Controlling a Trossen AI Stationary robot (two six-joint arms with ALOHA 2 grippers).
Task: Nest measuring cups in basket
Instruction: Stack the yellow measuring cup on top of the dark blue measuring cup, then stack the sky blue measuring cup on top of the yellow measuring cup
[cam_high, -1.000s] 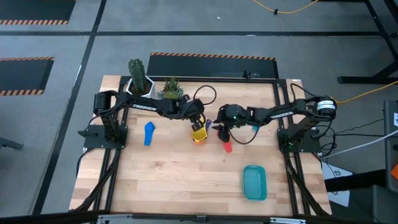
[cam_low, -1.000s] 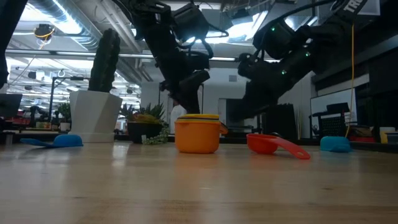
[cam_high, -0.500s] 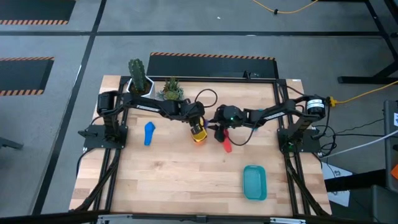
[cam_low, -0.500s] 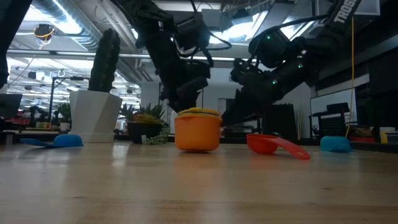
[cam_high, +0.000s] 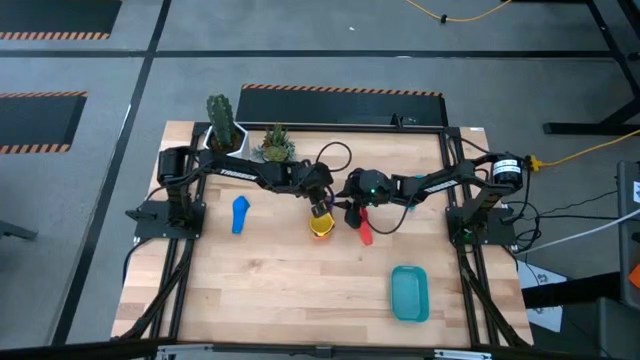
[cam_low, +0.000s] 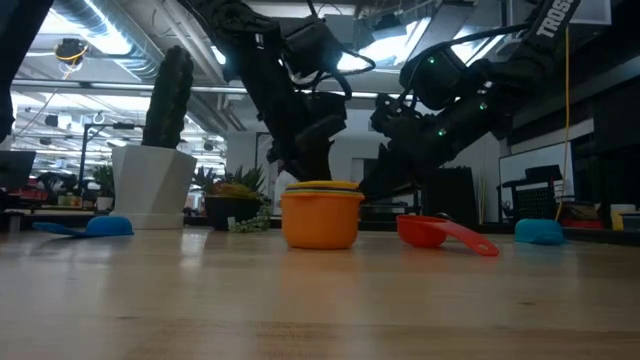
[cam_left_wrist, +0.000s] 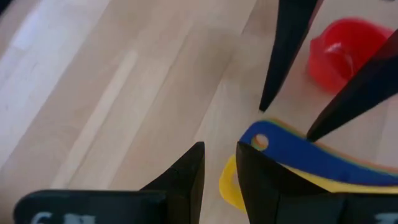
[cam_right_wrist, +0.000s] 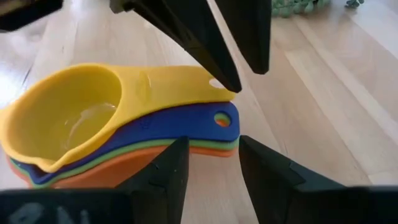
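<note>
**Both grippers at the nested stack**

Nested cup stack (cam_high: 321, 222) (yellow on dark blue, green, orange) sits mid-table, well apart from the basket (cam_high: 409, 293); left gripper (cam_left_wrist: 219, 171) and right gripper (cam_right_wrist: 212, 163), jaws spread, flank its handles; red cup (cam_high: 363, 231) lies beside the stack.

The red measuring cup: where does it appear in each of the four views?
High view: red measuring cup right of centre, below the right gripper.
Low view: right of centre.
Left wrist view: upper right corner.
Right wrist view: not in it.
Shared landmark: the nested cup stack, beside it.
</note>
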